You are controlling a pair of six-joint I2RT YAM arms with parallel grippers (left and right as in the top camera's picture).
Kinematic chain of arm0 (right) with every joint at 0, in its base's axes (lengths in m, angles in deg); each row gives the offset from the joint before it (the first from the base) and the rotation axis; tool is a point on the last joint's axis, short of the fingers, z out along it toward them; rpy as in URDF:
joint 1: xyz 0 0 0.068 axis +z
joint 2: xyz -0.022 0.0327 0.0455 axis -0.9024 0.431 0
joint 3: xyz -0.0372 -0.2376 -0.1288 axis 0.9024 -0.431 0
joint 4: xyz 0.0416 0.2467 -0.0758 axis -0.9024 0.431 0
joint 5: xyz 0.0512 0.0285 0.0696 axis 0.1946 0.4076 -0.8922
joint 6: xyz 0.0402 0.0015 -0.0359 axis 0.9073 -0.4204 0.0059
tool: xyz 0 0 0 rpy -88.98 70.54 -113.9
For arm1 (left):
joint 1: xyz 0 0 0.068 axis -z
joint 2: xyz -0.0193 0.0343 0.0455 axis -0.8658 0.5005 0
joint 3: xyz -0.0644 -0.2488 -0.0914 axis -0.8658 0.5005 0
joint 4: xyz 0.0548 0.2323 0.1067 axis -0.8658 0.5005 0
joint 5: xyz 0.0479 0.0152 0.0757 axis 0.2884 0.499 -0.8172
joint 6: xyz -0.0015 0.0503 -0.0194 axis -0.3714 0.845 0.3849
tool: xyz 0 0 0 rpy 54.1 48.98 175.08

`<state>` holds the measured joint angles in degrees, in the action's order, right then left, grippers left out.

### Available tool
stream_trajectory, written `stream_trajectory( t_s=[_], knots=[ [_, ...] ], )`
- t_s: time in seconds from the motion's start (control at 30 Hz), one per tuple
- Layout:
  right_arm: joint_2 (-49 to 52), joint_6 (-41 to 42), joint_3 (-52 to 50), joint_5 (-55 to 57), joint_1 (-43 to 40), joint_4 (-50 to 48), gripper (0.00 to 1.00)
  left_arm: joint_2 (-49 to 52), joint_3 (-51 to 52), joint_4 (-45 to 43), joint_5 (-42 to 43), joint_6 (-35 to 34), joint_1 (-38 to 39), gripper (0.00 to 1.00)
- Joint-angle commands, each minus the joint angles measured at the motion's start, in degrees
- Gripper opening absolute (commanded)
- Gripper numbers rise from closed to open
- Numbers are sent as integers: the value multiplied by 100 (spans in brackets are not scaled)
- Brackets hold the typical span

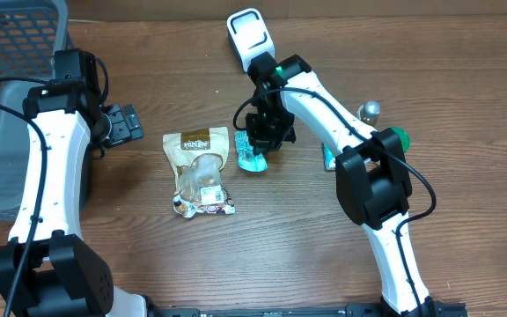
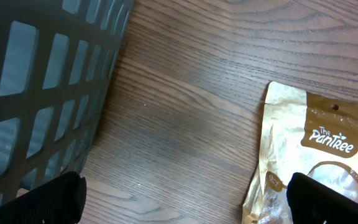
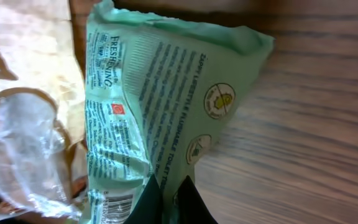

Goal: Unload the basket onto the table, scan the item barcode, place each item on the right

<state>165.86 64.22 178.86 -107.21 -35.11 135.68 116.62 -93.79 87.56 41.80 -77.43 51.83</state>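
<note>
Right claw (image 3: 166,202) is squeezing shut on one edge of the green packet (image 3: 148,93). That packet is lying in the middle of the wooden surface (image 1: 306,229), just beside the tan snack bag (image 1: 199,172). I cannot tell if it is lifted a bit. Its little barcode (image 3: 120,205) is showing close to the claw. Left claw (image 1: 128,123) is hanging wide open with nothing in it, near the grey basket (image 1: 7,97). Far back, the white scanner (image 1: 248,35) is lying apart from the packet.

Right gripper (image 1: 259,146) clamped tight; left gripper (image 1: 128,123) jaws spread wide.
</note>
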Motion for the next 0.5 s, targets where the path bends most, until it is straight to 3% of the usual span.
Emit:
stream_trajectory(
  t_s=[0.0, 0.03, 0.07, 0.1, 0.17, 0.33, 0.47],
  knots=[
    [-304, -105, 81, 361, 46, -7, 4, -90, -114, 0, -72, 66, -9, 100],
    [-304, -105, 81, 367, 52, -7, 9, -90, -114, 0, -72, 66, -9, 99],
    [-304, -105, 81, 402, 57, -7, 33, -90, -114, 0, -72, 63, -9, 99],
    [-304, -105, 81, 474, 57, 9, 47, -90, -114, 0, -72, 66, -9, 99],
    [-304, -103, 81, 584, 57, 17, 53, -90, -114, 0, -72, 66, -9, 99],
    [-304, 201, 81, 861, 63, -28, 54, -90, -114, 0, -72, 66, -9, 100],
    [-304, 201, 81, 964, 144, -140, 33, -90, -114, 0, -72, 63, -9, 99]
  ],
)
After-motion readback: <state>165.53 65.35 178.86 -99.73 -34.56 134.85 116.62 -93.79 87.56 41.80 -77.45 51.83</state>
